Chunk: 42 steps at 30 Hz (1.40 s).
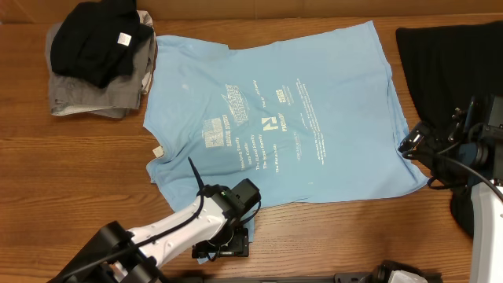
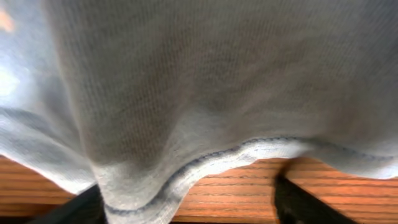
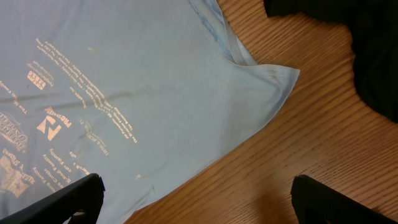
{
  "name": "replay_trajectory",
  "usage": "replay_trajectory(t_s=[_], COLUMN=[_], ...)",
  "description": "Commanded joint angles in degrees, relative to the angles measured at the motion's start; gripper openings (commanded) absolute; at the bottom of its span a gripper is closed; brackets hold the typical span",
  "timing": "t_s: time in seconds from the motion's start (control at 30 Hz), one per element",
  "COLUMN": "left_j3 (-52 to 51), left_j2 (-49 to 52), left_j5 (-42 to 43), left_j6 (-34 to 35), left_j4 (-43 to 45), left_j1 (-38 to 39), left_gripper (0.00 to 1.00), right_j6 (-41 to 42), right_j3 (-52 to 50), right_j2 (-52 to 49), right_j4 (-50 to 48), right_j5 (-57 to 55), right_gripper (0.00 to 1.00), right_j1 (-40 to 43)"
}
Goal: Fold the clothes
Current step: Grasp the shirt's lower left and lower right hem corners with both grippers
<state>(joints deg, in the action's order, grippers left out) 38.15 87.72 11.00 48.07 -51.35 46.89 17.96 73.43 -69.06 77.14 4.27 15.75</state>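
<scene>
Although draped by soft fine-knit cloth, shows left claw [image 2: 193, 208] spread wide, blunt dark fingers [image 2: 71, 208] low in both corners, stitched hem sagging between. From overhead, sits at lower centre against near edge of flat light blue knit T-shirt [image 1: 267, 110] with white print. Shows right claw [image 3: 199, 202] even wider, gripping nothing, above grained wooden table [image 3: 298, 143], just beside pointed sleeve corner [image 3: 280, 78]. Further out: loose black garment [image 1: 456, 63] at upper right; folded black piece [image 1: 98, 35] atop folded grey one [image 1: 86, 98] at upper left.
</scene>
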Motion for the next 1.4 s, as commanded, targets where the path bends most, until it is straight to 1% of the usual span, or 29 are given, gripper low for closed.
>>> replay_trajectory(t_s=[0.0, 0.03, 0.1, 0.13, 0.17, 0.23, 0.27, 0.33, 0.47, 0.57, 0.63, 0.8, 0.97, 1.17, 1.27, 1.37], left_j3=[-3.2, -3.2, -3.1, -3.1, -3.0, -3.0, -2.9, -2.3, 1.2, 6.3, 10.4, 18.3, 21.0, 21.0, 21.4, 22.1], left_j2=[2.5, 2.5, 2.5, 2.5, 2.5, 2.5, 2.5, 2.5, 2.5, 2.5, 2.5, 2.5, 2.5, 2.5, 2.5, 2.5], left_j5=[-4.0, -4.0, -4.5, -4.6, -4.6, -4.6, -4.6, -4.5, -1.8, -0.4, -0.5, -1.6, -1.5, -0.9, -0.9, -1.0], left_j6=[3.4, 3.4, 3.4, 3.4, 3.4, 3.2, 2.7, 0.5, -7.5, -12.9, -16.3, -20.0, -20.5, -21.1, -21.1, -21.1], left_j4=[3.9, 3.9, 3.9, 3.9, 3.8, 3.3, 2.8, 1.4, -1.8, -5.3, -7.9, -12.7, -14.3, -16.0, -16.2, -15.8], left_j1=[0.3, 0.3, 0.1, -0.3, -1.2, -3.6, -5.2, -9.1, -17.8, -23.0, -24.9, -25.5, -25.5, -25.5, -25.5, -25.6], left_gripper=[0.69, 0.64, 0.32, 0.19, 0.13, 0.09, 0.04, 0.04, 0.04, 0.04, 0.04, 0.04, 0.04, 0.04, 0.04, 0.04], right_j6=[-0.3, -0.3, -0.1, -0.1, -0.1, -0.1, -0.1, -0.1, 0.3, 1.7, 2.0, 3.6, 6.2, 6.6, 8.7, 12.0], right_j3=[-0.3, -0.3, -0.3, -0.3, -0.3, -0.3, -0.3, -0.3, -0.3, -0.3, -0.5, -2.2, -7.6, -17.1, -21.8, -24.7], right_j2=[0.3, 0.2, 0.2, 0.3, 0.2, 0.2, 0.2, 0.0, -0.9, -2.4, -3.9, -7.0, -8.5, -8.5, -8.9, -11.0], right_j4=[-0.5, -0.6, -0.9, -0.9, -0.9, -1.1, -1.1, -1.2, -0.8, 0.2, 1.3, 2.2, -0.7, -9.2, -15.6, -20.7], right_j5=[0.3, 0.3, 0.3, 0.3, 0.3, 0.3, 0.3, 0.3, 0.3, 0.3, 0.6, 1.2, 1.7, 3.3, 3.2, 1.2], right_gripper=[1.00, 1.00, 1.00, 1.00, 1.00, 1.00, 1.00, 1.00, 1.00, 1.00, 0.99, 0.99, 0.98, 0.94, 0.91, 0.90], right_j1=[0.1, 0.1, 0.1, 0.1, 0.1, 0.1, 0.1, 0.1, 0.1, 0.1, 0.1, 0.1, 0.1, 0.1, 0.1, 0.1])
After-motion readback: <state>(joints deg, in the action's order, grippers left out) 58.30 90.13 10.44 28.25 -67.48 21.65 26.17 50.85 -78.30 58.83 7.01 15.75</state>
